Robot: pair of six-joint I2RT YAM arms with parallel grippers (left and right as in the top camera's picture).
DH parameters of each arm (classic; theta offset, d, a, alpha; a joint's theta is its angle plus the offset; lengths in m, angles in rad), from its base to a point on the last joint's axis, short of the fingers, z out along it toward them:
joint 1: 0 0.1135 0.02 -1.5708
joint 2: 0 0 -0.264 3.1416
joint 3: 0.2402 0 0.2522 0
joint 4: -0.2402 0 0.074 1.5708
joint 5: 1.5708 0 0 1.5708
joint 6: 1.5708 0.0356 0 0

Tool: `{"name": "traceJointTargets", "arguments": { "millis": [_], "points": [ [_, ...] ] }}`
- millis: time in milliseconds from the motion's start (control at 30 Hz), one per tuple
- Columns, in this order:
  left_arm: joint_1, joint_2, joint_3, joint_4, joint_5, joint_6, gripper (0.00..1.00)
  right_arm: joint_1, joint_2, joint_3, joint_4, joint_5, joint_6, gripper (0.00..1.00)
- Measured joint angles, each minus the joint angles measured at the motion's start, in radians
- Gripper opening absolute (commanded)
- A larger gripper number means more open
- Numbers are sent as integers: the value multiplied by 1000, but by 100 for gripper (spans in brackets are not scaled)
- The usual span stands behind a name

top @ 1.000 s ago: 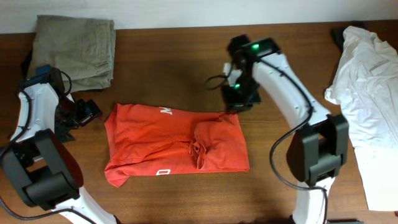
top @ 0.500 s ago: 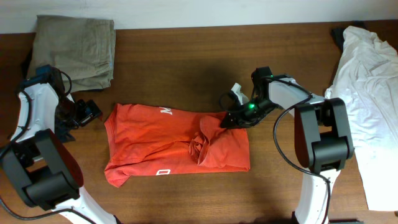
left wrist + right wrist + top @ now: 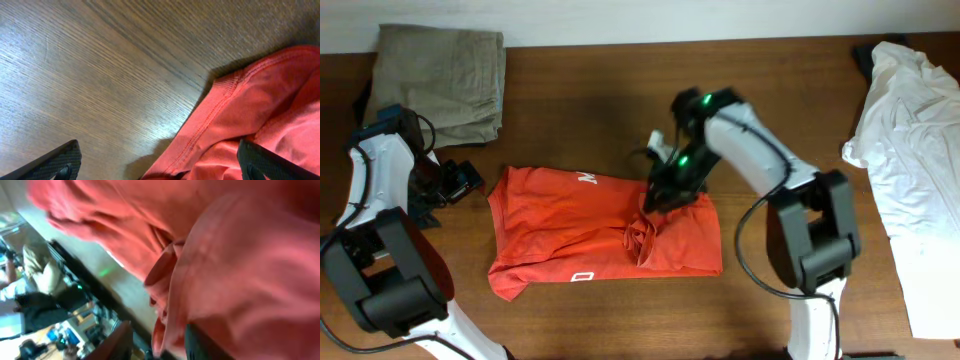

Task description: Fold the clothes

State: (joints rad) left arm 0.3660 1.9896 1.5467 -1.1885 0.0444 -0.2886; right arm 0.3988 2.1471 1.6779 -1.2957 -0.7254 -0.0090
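Mid-desk [image 3: 580,120]: shirt [image 3: 590,235], rough rectangle, half folded, with crumpled knot at its right-centre. Right gripper [image 3: 656,202] moving above shirt's upper right, at that knot. Wrist view shows fingers [image 3: 120,340] part open over raised fold, not pinching it. Left gripper [image 3: 455,182] just off shirt's left edge, fingers [image 3: 60,162] spread wide, empty, low over bare wood beside hem — judged parked, ready for that corner. 2 other garments well apart from shirt: khaki pile [image 3: 440,70] up-left, white cloth [image 3: 910,130] far right.
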Motion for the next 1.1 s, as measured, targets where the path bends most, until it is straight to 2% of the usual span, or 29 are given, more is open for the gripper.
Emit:
{"name": "traceJointTargets", "arguments": {
  "millis": [67, 100, 167, 233, 300, 400, 433, 467, 500, 567, 633, 733, 800, 900, 967, 1000, 1033, 1067, 1100],
  "points": [
    [0, 0, 0, 3, 0, 0, 99, 31, 5, -199, 183, -72, 39, 47],
    [0, 0, 0, 4, -2, 0, 99, 34, 1, -303, 345, -144, 79, 41],
    [0, 0, 0, 3, 0, 0, 99, 31, -6, -374, 419, -214, 119, 37],
    [0, 0, 0, 3, 0, 0, 99, 31, -6, -377, 414, -222, 137, 37],
    [0, 0, 0, 4, 0, 0, 99, 31, -4, -266, 254, -197, 107, 41],
    [0, 0, 0, 2, 0, 0, 99, 21, -39, 48, -90, -27, 84, 44],
    [0, 0, 0, 3, -1, 0, 99, 11, -55, 88, -143, 16, 80, 39],
    [0, 0, 0, 2, 0, 0, 99, -11, -77, 106, -207, 43, 52, 25],
    [0, 0, 0, 3, -1, 0, 99, -32, -84, 105, -246, 43, 7, 22],
    [0, 0, 0, 3, 0, 0, 99, -41, -84, 37, -242, -28, -81, 19],
    [0, 0, 0, 3, 0, 0, 99, -21, -87, -135, -150, -126, -153, 20],
    [0, 0, 0, 6, 0, 0, 99, -22, -87, -420, 97, -211, -171, 31],
    [0, 0, 0, 8, 0, 0, 99, -56, -82, -530, 209, -223, -148, 36],
    [0, 0, 0, 7, 0, 0, 99, -135, -82, -543, 303, -232, -142, 35],
    [0, 0, 0, 7, -1, 0, 99, -180, -82, -505, 245, -231, -142, 35],
    [0, 0, 0, 6, 0, 0, 99, -205, -78, -446, 158, -229, -157, 36],
    [0, 0, 0, 6, 0, 0, 99, -232, -85, -341, 55, -224, -193, 42],
    [0, 0, 0, 6, 0, 0, 99, -246, -88, -263, -14, -215, -206, 62],
    [0, 0, 0, 5, 3, 0, 99, -264, -90, -137, -104, -181, -214, 99]
  ]
}}
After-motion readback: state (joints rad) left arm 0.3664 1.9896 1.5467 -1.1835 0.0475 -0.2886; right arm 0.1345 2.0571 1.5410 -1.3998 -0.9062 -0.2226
